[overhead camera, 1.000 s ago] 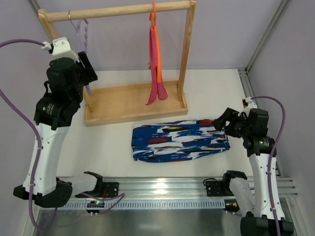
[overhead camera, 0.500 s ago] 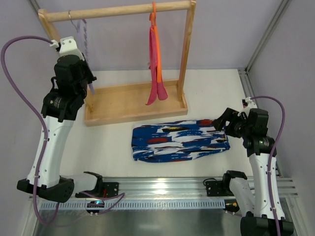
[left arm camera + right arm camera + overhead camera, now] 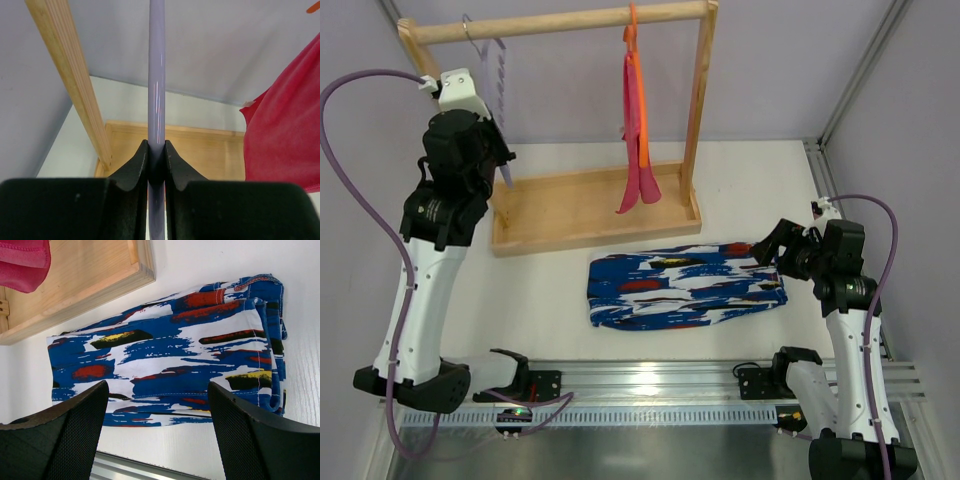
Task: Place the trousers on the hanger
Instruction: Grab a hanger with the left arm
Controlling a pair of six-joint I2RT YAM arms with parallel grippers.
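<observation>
The trousers [image 3: 685, 285], in a blue, white, red and black brushstroke print, lie folded flat on the table in front of the wooden rack. The pale lilac hanger [image 3: 494, 62] hangs from the rack's rod at the left. My left gripper [image 3: 500, 150] is raised beside it. In the left wrist view the jaws [image 3: 156, 150] are shut on the hanger's thin lilac bar [image 3: 156, 75], which runs straight up from them. My right gripper [image 3: 157, 387] hovers open over the trousers [image 3: 165, 355] near their right end, with nothing between its fingers.
The wooden rack has a top rod [image 3: 570, 22], a right post [image 3: 698, 90] and a tray-like base [image 3: 580, 215]. An orange hanger with a pink cloth [image 3: 638, 130] hangs mid-rod. An aluminium rail [image 3: 650, 378] runs along the near edge.
My left arm has moved in toward the lilac hanger and its jaws have closed on the hanger's bar. The right arm and the trousers have not moved.
</observation>
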